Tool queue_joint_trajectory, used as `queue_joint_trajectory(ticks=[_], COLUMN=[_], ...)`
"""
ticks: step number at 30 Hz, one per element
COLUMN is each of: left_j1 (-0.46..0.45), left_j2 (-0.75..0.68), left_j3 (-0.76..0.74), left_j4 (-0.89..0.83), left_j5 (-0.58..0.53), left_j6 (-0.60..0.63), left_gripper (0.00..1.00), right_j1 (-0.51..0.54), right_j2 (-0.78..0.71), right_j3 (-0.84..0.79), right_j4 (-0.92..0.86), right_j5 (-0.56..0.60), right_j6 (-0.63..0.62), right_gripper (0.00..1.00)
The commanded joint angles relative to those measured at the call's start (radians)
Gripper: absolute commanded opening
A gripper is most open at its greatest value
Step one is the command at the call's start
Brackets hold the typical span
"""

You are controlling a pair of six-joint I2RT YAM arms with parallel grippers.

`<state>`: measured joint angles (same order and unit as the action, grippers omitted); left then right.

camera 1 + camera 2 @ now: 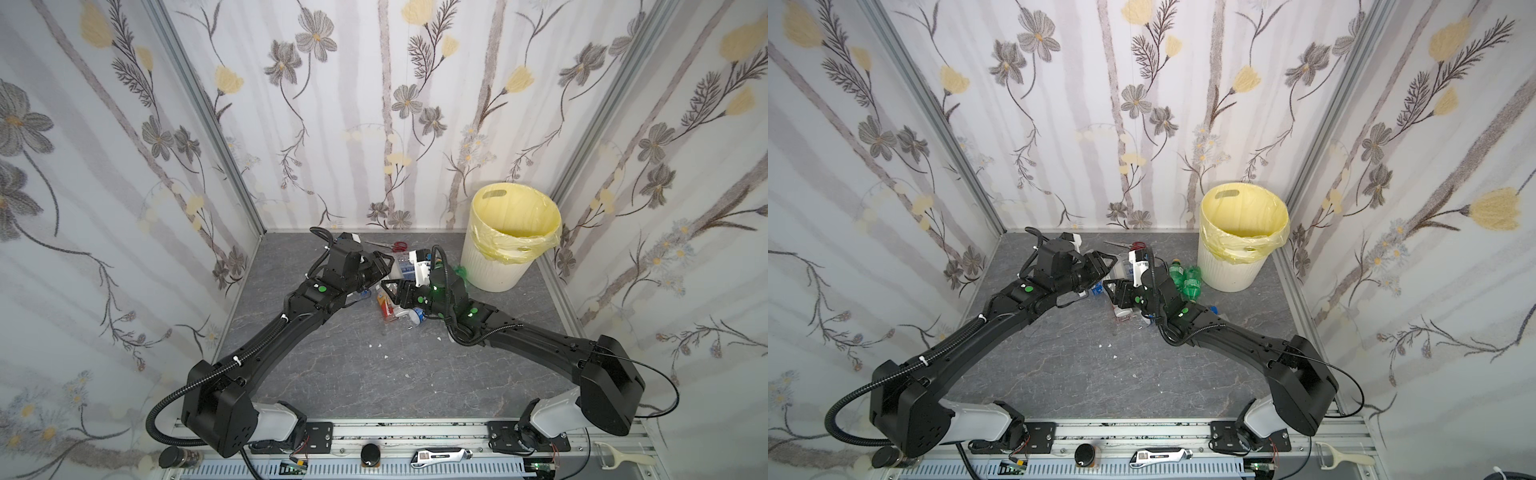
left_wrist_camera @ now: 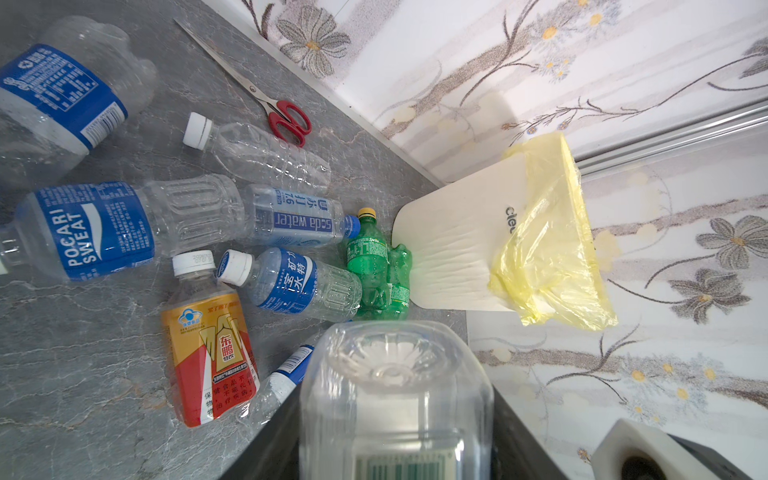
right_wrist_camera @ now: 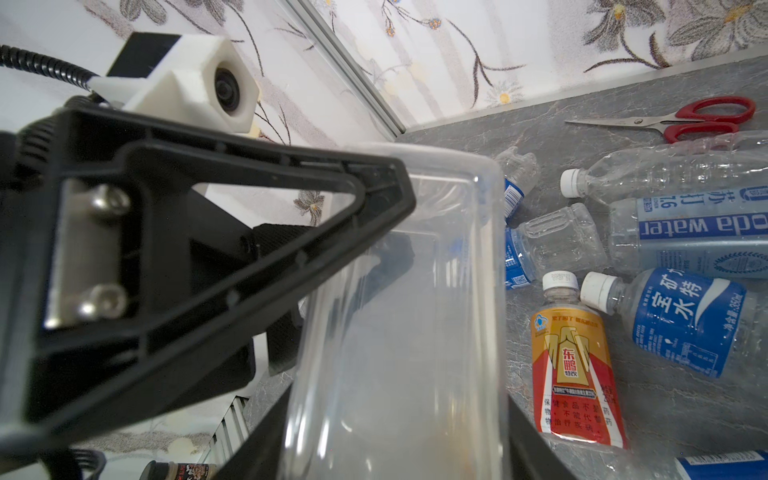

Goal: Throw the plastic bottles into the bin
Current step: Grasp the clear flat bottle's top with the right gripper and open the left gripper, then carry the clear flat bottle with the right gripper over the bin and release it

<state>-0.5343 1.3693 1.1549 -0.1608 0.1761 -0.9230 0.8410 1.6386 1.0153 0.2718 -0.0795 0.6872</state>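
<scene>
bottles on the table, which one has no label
The clear white-capped bottle lying beside the red-handled scissors; the others on the table show labels.

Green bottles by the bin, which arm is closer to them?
Right. The right arm lies directly beside the green bottles; the left arm is farther off, beyond the right claw.

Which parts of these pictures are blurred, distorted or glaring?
Right wrist view: the clear bottle near the lens is out of focus, the orange bottle sharp. Left wrist view: its barcode is blurred, the scissors crisp. Both top views: evenly lit and sharp; a green light glows on the right arm.
</scene>
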Motion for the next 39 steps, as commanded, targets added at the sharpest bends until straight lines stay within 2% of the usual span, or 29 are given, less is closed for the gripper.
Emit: queue_joint_trajectory(ticks=[1, 8, 12, 18, 22, 25, 32, 39], left_j1=[0.024, 0.094, 0.104, 0.102, 0.069, 0.013, -0.128, -0.23], left_j2=[0.015, 0.032, 0.015, -0.014, -0.021, -0.008, 0.1, 0.178], left_j3=[0.012, 0.046, 0.064, 0.087, 0.115, 0.132, 0.312, 0.423], left_j4=[0.04, 0.041, 0.04, 0.047, 0.084, 0.135, 0.15, 0.153], left_j5=[-0.006, 0.035, 0.05, 0.055, 0.052, 0.035, 0.012, -0.004], left_j6=[-0.014, -0.016, -0.017, -0.007, 0.019, 0.029, 0.095, 0.153], left_gripper=[0.65, 0.86, 1.0, 1.0, 1.0, 1.0, 1.0, 1.0], right_j1=[0.0, -0.012, -0.069, -0.137, -0.194, -0.257, -0.427, -0.549], right_j2=[0.017, 0.054, 0.059, 0.026, -0.024, -0.074, -0.15, -0.229], right_j3=[0.01, 0.055, 0.1, 0.178, 0.228, 0.292, 0.496, 0.708], right_j4=[0.027, -0.043, -0.124, -0.281, -0.367, -0.446, -0.593, -0.62], right_j5=[0.001, -0.009, -0.013, 0.048, 0.125, 0.154, 0.271, 0.376], right_j6=[-0.01, -0.057, -0.088, -0.174, -0.234, -0.27, -0.355, -0.388], right_gripper=[0.53, 0.53, 0.53, 0.53, 0.53, 0.54, 0.55, 0.55])
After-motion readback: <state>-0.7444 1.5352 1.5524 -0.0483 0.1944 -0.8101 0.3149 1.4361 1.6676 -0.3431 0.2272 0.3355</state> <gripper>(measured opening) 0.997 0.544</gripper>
